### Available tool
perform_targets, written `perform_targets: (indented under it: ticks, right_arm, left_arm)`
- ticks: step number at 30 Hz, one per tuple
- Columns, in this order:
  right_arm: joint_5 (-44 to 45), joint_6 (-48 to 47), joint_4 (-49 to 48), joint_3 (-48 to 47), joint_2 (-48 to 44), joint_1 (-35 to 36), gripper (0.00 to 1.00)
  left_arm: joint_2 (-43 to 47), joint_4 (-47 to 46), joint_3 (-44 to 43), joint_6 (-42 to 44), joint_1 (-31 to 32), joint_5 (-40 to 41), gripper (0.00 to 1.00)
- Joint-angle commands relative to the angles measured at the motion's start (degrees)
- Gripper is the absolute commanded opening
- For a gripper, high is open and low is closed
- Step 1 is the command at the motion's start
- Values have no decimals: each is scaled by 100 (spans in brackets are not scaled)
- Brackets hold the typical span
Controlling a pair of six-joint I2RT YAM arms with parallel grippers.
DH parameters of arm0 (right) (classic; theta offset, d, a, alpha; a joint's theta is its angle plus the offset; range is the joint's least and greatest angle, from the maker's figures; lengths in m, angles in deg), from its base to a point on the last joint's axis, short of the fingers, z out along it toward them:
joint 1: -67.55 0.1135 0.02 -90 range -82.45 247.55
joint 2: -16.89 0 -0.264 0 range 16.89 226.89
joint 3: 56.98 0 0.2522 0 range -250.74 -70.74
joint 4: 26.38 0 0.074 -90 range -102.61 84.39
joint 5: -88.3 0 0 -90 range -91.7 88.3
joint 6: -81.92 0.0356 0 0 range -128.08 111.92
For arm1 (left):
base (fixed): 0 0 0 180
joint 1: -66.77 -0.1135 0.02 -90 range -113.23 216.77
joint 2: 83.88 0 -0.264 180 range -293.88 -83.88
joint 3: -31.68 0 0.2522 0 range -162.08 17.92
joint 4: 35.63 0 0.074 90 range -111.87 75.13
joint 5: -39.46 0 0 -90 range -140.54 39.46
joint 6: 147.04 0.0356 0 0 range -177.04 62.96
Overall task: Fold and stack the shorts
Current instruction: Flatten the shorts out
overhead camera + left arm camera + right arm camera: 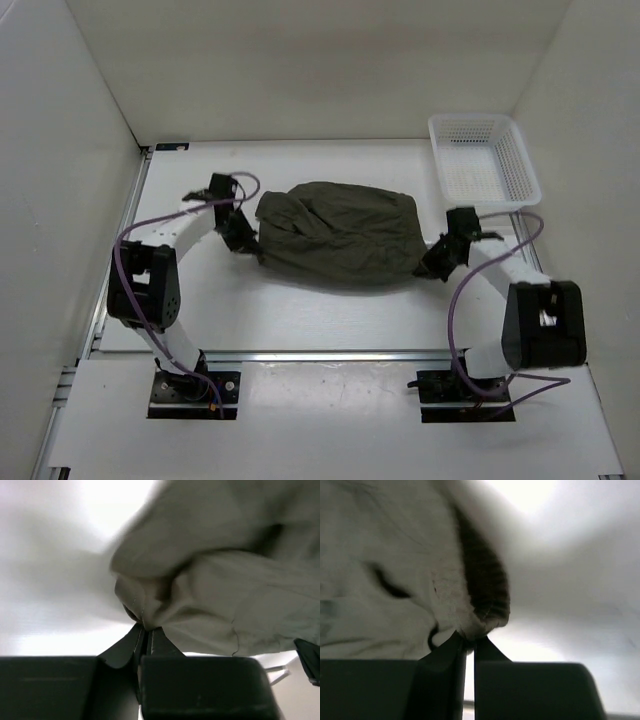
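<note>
Left gripper [252, 243] is pressed together on a bunched edge of the shorts [338, 235], at the end farthest from the basket [523, 160]; its wrist view shows the fingertips nipping a small fold of cloth with no gap between them. Right gripper [432, 264] pinches the opposite end, the one nearest the basket, just below the basket's near-left corner; its wrist view shows the cloth edge caught right at the tips, with a darker, ribbed-looking inner face beside it. The shorts lie on the table [300, 320] to the left of the basket, apart from it, as one wrinkled, roughly oblong heap stretched between the two grips. Legs and waistband cannot be told apart from above, so I cannot tell whether a fold has been made. By my reading the task is at an early stage: both ends are secured, which suits spreading or lifting the cloth for a fold. Left to do, as far as shows, are a tidy fold and the stacking, as the shorts are not in the basket.
</note>
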Motion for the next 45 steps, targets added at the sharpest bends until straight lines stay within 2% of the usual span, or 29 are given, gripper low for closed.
perform_targets:
  ticks: [1, 3, 4, 5, 6, 8, 10, 14, 15, 17, 18, 20, 21, 22, 23, 24, 25, 26, 28, 30, 31, 32, 34, 36, 37, 39, 40, 42, 45]
  right_arm:
    - [278, -402, -103, -1995, 490, -82, 0]
    - [278, -507, 170, -3129, 841, -82, 0]
    - [278, -560, 406, -4213, 939, -82, 0]
    - [278, -647, 513, -4703, 1001, -82, 0]
    - [278, -648, 584, -5108, 1001, -82, 0]
    - [191, -780, 637, -5803, 1001, -82, 0]
    - [129, -841, 637, -5859, 695, -30, 0]
    - [129, -982, 585, -4799, -78, 85, 0]
    - [207, -1035, 515, -4465, -419, 85, 0]
    - [322, -1035, 462, -3419, -746, 138, 0]
    - [322, -1096, 461, -3050, -1026, 138, 0]
    - [322, -1097, 408, -1938, -1378, 199, 0]
    - [322, -1097, 348, -1582, -1476, 260, 0]
    - [383, -1097, 295, -1257, -1556, 331, 0]
    - [436, -1097, 233, -827, -1609, 331, 0]
    - [436, -1097, 163, -753, -1609, 331, 15]
    - [436, -1097, 162, -753, -1513, 331, 24]
    - [593, -1097, 354, -988, -1356, 331, 29]
    - [778, -1158, 679, -1261, -1293, 331, 40]
    - [850, -1211, 996, -1342, -1388, 331, 42]
    - [902, -1211, 1058, -1272, -1616, 331, 43]
    - [902, -1211, 1111, -1176, -1748, 270, 50]
    - [833, -1080, 1278, -930, -2090, 208, 58]
    - [719, -957, 1340, -429, -2311, 147, 69]
    - [631, -834, 1340, -236, -2512, 94, 72]
    - [359, -728, 1340, 342, -2663, -37, 74]
    - [218, -640, 1340, 529, -2725, -38, 74]
    - [-186, -587, 1183, 854, -2813, -179, 78]
    - [-328, -411, 910, 1268, -2945, -292, 81]
  left_arm:
    - [-153, 632, -2198, 524, -221, 290, 10]
    - [-409, 1196, -3459, 719, -309, 448, 10]
    - [-523, 1460, -4092, 789, -431, 554, 10]
    - [-742, 1942, -5307, 851, -432, 720, 10]
    - [-814, 2112, -5859, 939, -519, 722, 10]
    - [-815, 2219, -6852, 939, -625, 722, 10]
    - [-579, 2123, -6946, 992, -705, 670, 10]
    - [300, 1771, -5631, 1115, -758, 669, 10]
    - [658, 1684, -4818, 1115, -758, 669, 10]
    - [1038, 1543, -3831, 1115, -758, 669, 10]
    - [1405, 1351, -2834, 1115, -697, 669, 10]
    - [1706, 1209, -1931, 1028, -644, 722, 10]
    - [1899, 1008, -1170, 1027, -548, 583, 10]
    - [1901, 902, -884, 1027, -547, 581, 10]
    - [1901, 822, -681, 975, -486, 581, 17]
    - [1684, 639, -575, 1027, -485, 512, 52]
    - [1481, 637, -626, 1088, -485, 511, 70]
    - [1244, 637, -783, 1150, -485, 563, 77]
    - [768, 986, -1302, 1282, -485, 642, 80]
    - [863, 988, -1365, 1282, -485, 695, 79]
    - [1108, 988, -1269, 1230, -485, 809, 76]
    - [1223, 988, -1190, 1229, -485, 862, 67]
    - [1495, 988, -840, 1116, -485, 741, 58]
    - [1558, 988, -523, 1115, -485, 512, 52]
    - [1706, 988, -147, 1046, -433, 398, 53]
    - [1848, 928, 277, 958, -432, 310, 66]
    - [1927, 840, 488, 905, -432, 248, 84]
    - [2112, 690, 1103, 720, -432, -85, 100]
    - [2174, 207, 1807, 413, -310, -631, 100]
